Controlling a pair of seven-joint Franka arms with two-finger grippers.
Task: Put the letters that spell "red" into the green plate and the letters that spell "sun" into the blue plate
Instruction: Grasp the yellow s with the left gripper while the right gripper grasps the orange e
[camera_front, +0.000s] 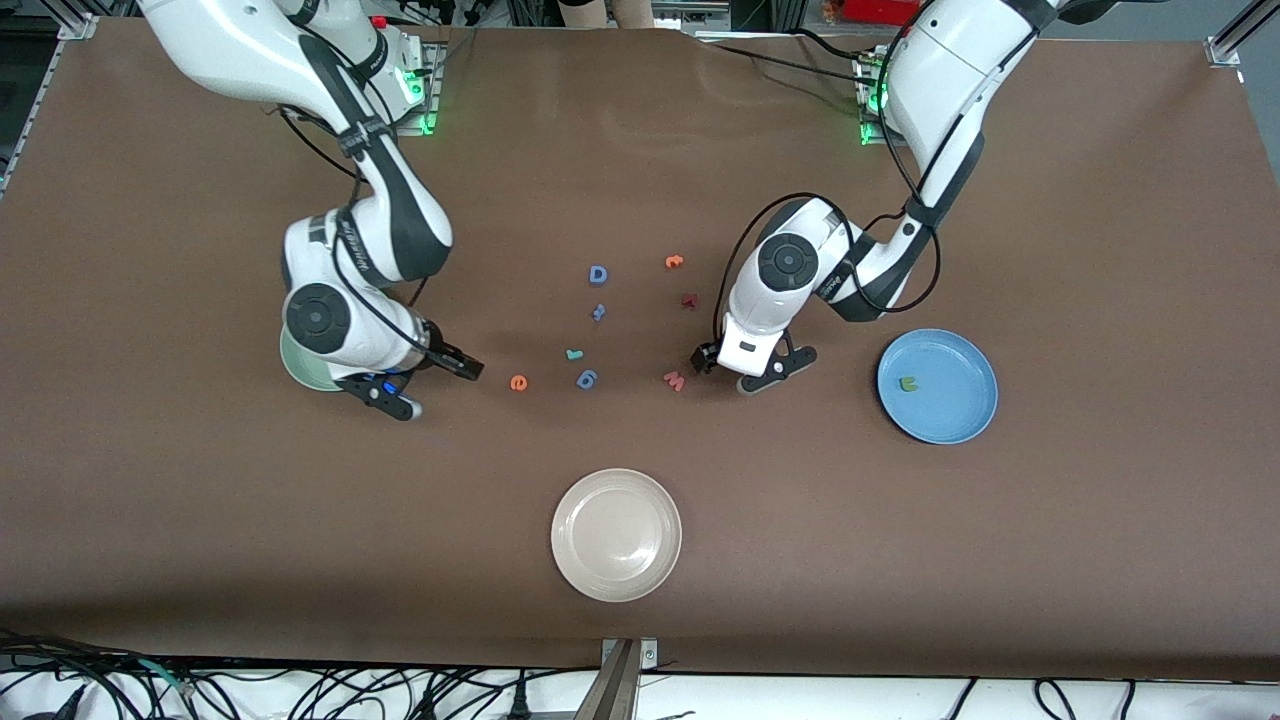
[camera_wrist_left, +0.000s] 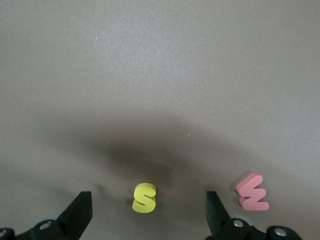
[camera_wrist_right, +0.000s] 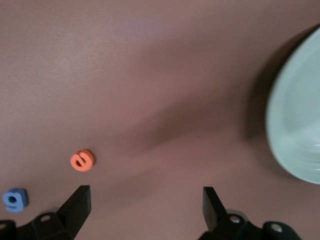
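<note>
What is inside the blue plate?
The blue plate holds one small green letter, lying toward its rim; the rest of the dish shows bare. Nothing covers the plate, so no letter is hidden there.

Even overhead light, brown tabletop (camera_front: 640, 150) evenly lit, slight sheen near the arm bases. Front view sharp. Soft shadow pools under each arm; left wrist view shows a dark blot by the yellow "s" (camera_wrist_left: 144, 197). Right wrist view fairly sharp, green plate (camera_wrist_right: 295, 130) clear, dark shadow beside its rim.
</note>
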